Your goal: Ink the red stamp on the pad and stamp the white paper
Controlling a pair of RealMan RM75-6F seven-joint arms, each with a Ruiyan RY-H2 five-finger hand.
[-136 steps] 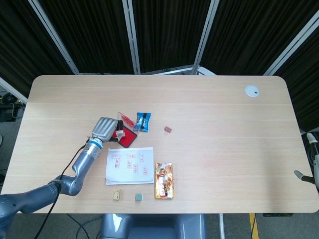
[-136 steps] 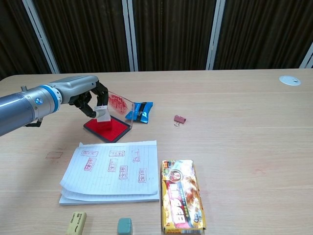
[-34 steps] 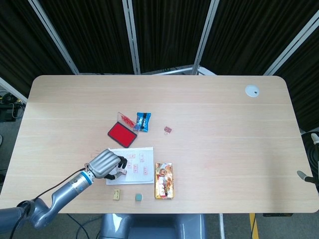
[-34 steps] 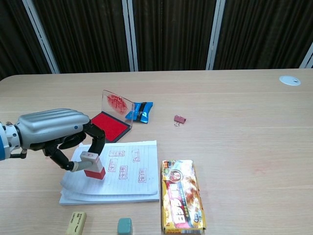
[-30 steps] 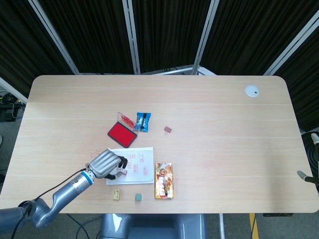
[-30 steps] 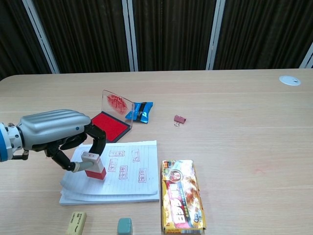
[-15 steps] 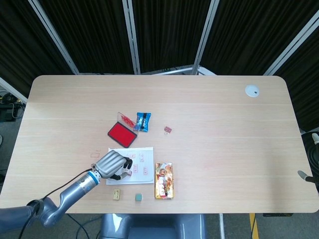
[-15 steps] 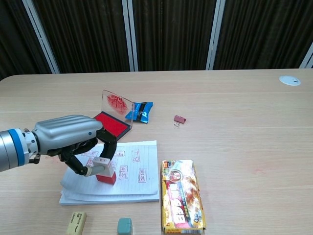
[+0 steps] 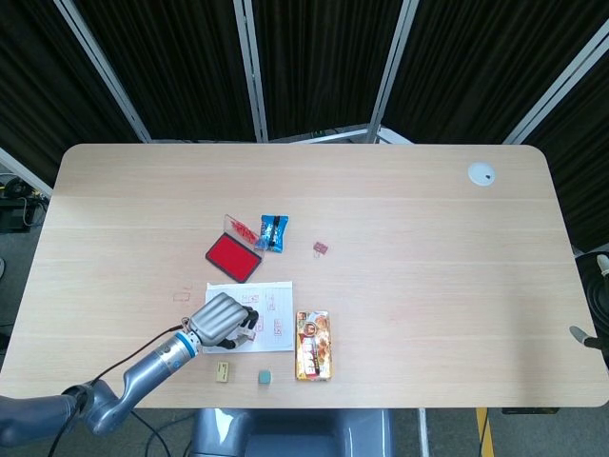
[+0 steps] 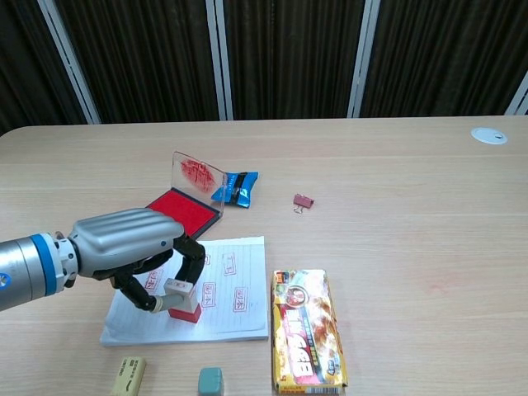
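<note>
Left hand point(image 10: 136, 247), grasping the stamp point(image 10: 183, 307), has shifted rightward and now presses it onto the paper's point(image 10: 239, 280) near edge.

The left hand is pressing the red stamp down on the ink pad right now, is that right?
Not quite. The left hand is holding the red stamp down on the white paper, not on the ink pad, which sits apart behind it. The chest view shows this.
</note>
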